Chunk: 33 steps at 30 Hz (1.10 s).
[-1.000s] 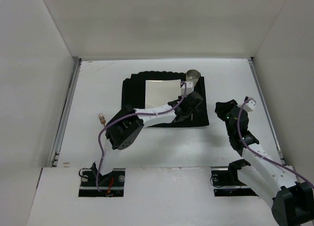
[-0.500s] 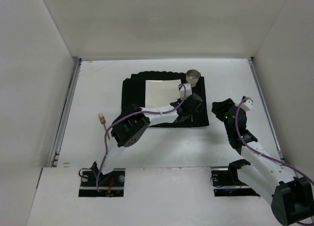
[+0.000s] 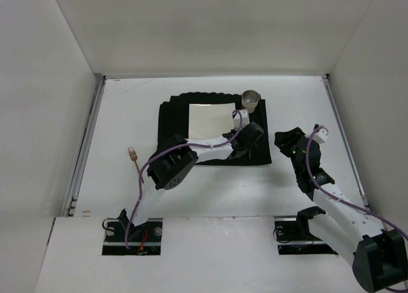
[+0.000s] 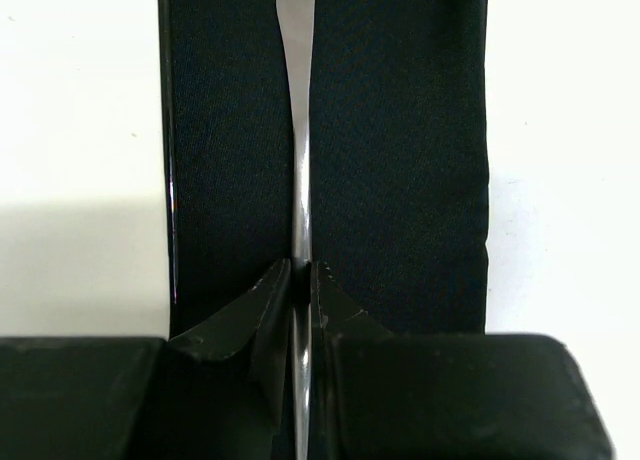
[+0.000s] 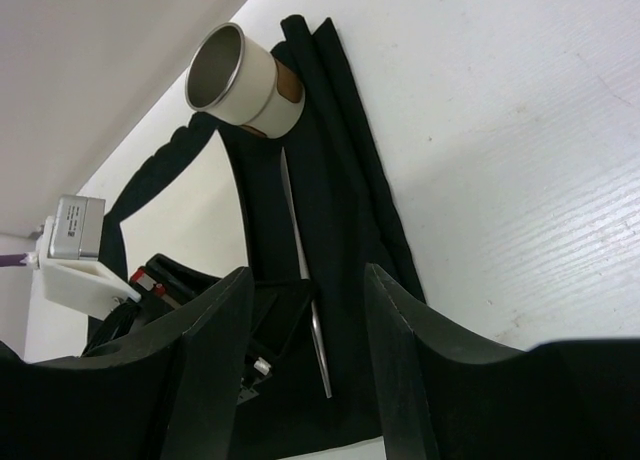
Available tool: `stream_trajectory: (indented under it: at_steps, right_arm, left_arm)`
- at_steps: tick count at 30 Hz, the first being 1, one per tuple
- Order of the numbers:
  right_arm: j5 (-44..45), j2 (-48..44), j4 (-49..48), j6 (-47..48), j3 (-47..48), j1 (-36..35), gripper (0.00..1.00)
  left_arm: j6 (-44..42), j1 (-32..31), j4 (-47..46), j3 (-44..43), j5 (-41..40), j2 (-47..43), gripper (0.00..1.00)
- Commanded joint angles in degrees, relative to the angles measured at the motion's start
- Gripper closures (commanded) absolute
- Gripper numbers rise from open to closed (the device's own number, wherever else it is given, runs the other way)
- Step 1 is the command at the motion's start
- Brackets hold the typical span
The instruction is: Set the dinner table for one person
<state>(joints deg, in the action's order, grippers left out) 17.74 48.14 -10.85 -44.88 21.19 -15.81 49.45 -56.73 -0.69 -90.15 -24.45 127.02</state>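
From above, the dinner table (image 3: pixel 127 114) is a matte white rectangle with thin metal side rails, boxed in by plain white walls. A black placemat (image 3: pixel 173 118) with a ribbed far edge lies far of centre and carries a glossy white square plate (image 3: pixel 207 118). A round metal-lined cup (image 3: pixel 251 99) stands at its far right corner, and a small copper fork (image 3: pixel 132 155) lies on the left.

In the left wrist view, the left gripper (image 4: pixel 301 275) is pinched tight on a slim silver utensil (image 4: pixel 297 130) lying along the mat.

In the right wrist view, the right gripper (image 5: pixel 305 280) has its fingers spread and holds nothing, near the mat's right edge.
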Motion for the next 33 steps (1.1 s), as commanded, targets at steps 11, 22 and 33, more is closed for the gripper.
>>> stream_trajectory:
  at_steps: [11, 22, 33]
  right_arm:
    - [-0.77, -0.24, -3.65, -0.21, 0.08, -0.40, 0.46]
    - [-0.68, -0.06, -3.74, -0.29, -0.01, -0.40, 0.45]
    - [-0.42, 1.95, -4.53, -0.29, 0.43, -0.84, 0.46]
  left_arm:
    - [1.44, -0.18, -1.16, -1.61, -0.07, 0.68, 0.85]
    - [-0.58, -0.79, -2.12, 1.99, -2.88, -4.40, 0.68]
    - [-13.94, -2.55, -7.40, 21.74, -11.67, -31.63, 0.61]
